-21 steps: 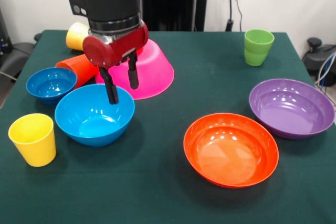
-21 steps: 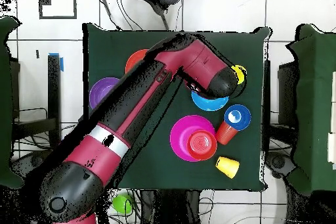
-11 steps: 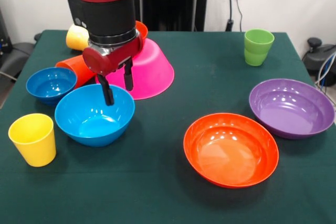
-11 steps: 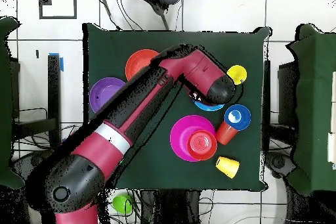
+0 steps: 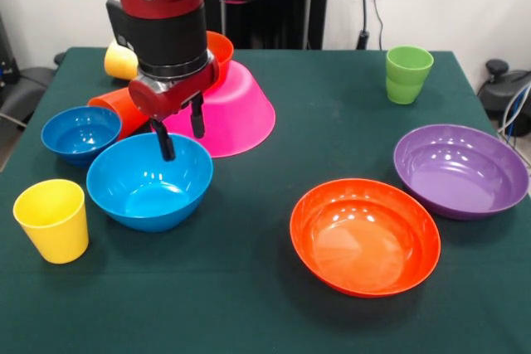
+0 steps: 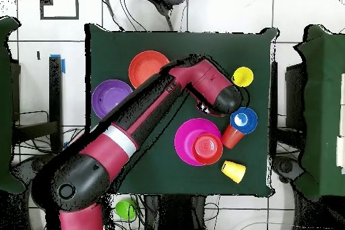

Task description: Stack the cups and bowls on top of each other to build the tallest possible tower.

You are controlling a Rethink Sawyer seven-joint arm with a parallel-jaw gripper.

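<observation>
Cups and bowls lay scattered over the green table (image 5: 274,304), with only the start of a tower in place. Nearest the front view's camera stood an upright yellow cup (image 5: 52,219) and the wide shallow orange bowl (image 5: 365,236), mouth up and apart from everything else. Just behind them sat the medium blue bowl (image 5: 149,181), also mouth up, with the small blue bowl (image 5: 80,133) close beside it and the wide purple bowl (image 5: 461,170) well off on the other side. The gripper (image 5: 179,132) hung over the far rim of the medium blue bowl, its two black fingers (image 5: 164,140) spread apart and holding nothing; both fingers were still above the rim, likely to come down on either side of it so that closing would pinch the bowl's wall. Farther back, the large pink bowl (image 5: 236,109) rested upside down, presumably as a broad base, and the small orange bowl (image 5: 218,47) sat on top of it, partly hidden by the arm. An orange-red cup (image 5: 123,108) lay on its side against the pink bowl, a second yellow cup (image 5: 120,60) lay tipped behind it, and the green cup (image 5: 408,74) stood alone near the far edge.
</observation>
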